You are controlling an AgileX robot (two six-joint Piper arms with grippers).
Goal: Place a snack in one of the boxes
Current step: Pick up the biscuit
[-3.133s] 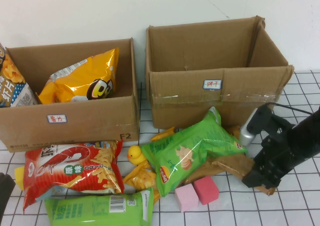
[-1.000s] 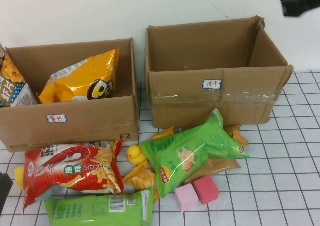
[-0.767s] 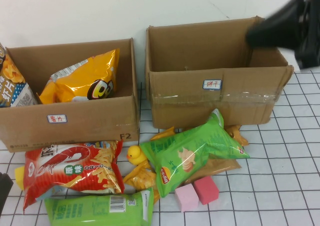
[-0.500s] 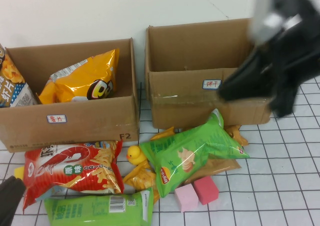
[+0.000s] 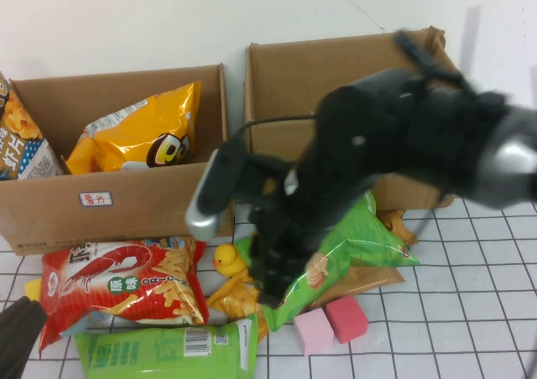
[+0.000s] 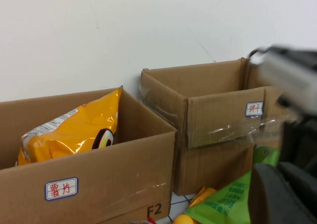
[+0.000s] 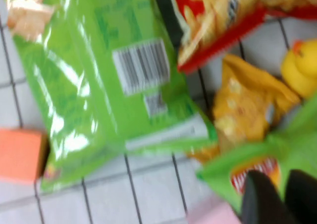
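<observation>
The right gripper (image 5: 270, 291) hung low over the pile of snacks in front of the boxes, its tip right at the near end of the green chip bag (image 5: 361, 236). From the right wrist view two dark fingers (image 7: 260, 199) stood close together with only a thin gap, nothing between them that I could make out. That bag lay directly under and beside the gripper, its long axis slanting from near-left up toward the right box (image 5: 352, 157), so the right arm was plainly the nearer one. The left gripper (image 5: 17, 341) sat parked at the near-left corner, well apart from it; it was pressed together. The bag looked glossy, puffed and crinkly, bright green with a red logo near its lower end, lying on the gridded table (image 5: 470, 312) just beside a yellow duck (image 5: 225, 259) and a small orange packet (image 5: 235, 299). My guess: a move further left past that bag came next, then a lift toward the right box behind it
</observation>
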